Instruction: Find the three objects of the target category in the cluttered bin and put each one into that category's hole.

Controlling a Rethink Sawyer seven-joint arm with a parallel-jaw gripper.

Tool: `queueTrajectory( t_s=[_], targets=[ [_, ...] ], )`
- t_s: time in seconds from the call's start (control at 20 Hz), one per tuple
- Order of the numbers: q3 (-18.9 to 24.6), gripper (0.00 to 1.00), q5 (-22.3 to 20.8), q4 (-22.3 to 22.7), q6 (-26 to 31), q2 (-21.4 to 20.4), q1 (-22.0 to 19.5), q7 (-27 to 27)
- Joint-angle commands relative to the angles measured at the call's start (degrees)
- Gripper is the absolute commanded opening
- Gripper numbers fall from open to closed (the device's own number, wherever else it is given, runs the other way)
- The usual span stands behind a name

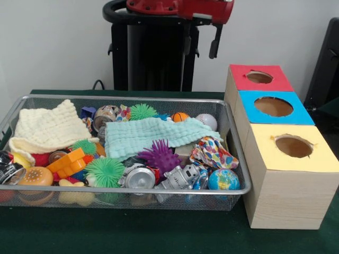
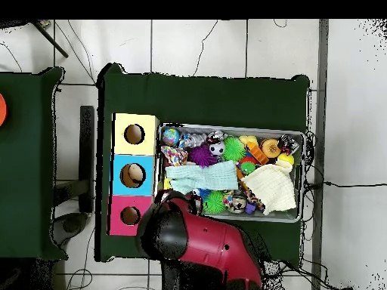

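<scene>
The cluttered bin (image 1: 132, 98), a silver wire mesh tray, sits on the green table and also shows in the overhead view (image 2: 227, 127). It holds a cream knitted cloth (image 1: 47, 127), a teal cloth (image 1: 148, 135), a patterned cloth (image 1: 212, 153), a purple spiky ball (image 1: 159, 156), green spiky balls (image 1: 104, 170), a globe ball (image 1: 223, 180), a baseball (image 1: 206, 121), a metal can (image 1: 139, 177) and other toys. The red and black arm (image 1: 180, 8) is reaching over the bin's back corner. The gripper (image 1: 214, 43) hangs from it as a dark part.
Three wooden boxes stand beside the bin, each with a round hole on top: red (image 1: 238, 71), blue (image 1: 249, 108) and yellow (image 1: 265, 153). In the overhead view a pale object shows inside the blue box's hole (image 2: 134, 175). The arm's head (image 2: 170, 230) hangs over the bin's corner.
</scene>
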Motion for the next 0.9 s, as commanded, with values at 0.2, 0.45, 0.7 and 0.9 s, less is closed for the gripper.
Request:
queueTrajectory(
  t_s=[0.2,0.45,0.7,0.9],
  targets=[
    [7.7,1.0,-5.8,1.9,4.9,-1.0,-5.2,-4.1],
    [8.7,1.0,-7.7,1.8,4.8,-1.2,-7.2,-4.2],
    [9.6,1.0,-9.1,2.0,5.1,-1.8,-8.8,-4.1],
    [10.8,1.0,-9.9,2.5,5.1,-2.2,-10.6,-4.4]
  ],
)
